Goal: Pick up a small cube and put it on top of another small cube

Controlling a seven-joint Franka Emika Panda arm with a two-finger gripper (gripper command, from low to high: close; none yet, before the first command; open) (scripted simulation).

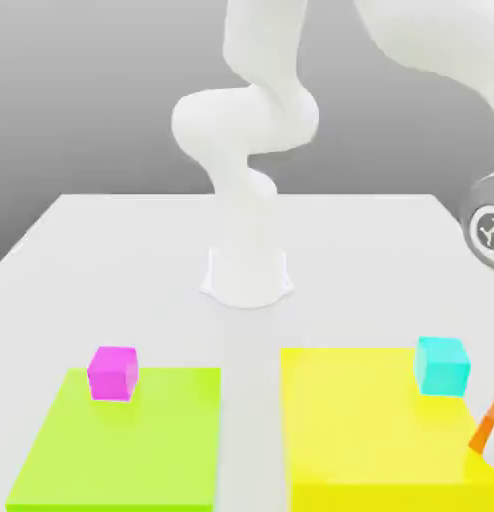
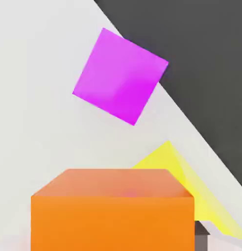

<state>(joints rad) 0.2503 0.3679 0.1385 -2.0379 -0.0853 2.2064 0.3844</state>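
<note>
The small orange cube (image 2: 113,206) looms close in the hand view, between the fingers of my gripper (image 2: 113,238), which is shut on it. One dark fingertip (image 2: 202,239) shows beside the cube. In the exterior view a tilted sliver of the orange cube (image 1: 488,422) shows at the exterior view's right edge, over the yellow pad. The magenta-pink cube (image 1: 113,372) sits on the far corner of the green pad (image 1: 121,440), at the exterior view's left. The hand view also holds a magenta square (image 2: 120,76) on white surface; I cannot tell whether it is that cube.
A cyan cube (image 1: 441,365) stands on the yellow pad (image 1: 371,430), close to the orange sliver. The arm's white base (image 1: 247,270) rises at the table's middle, and a grey wrist part (image 1: 486,232) shows at the right edge. Dark floor (image 2: 201,54) lies past the table edge.
</note>
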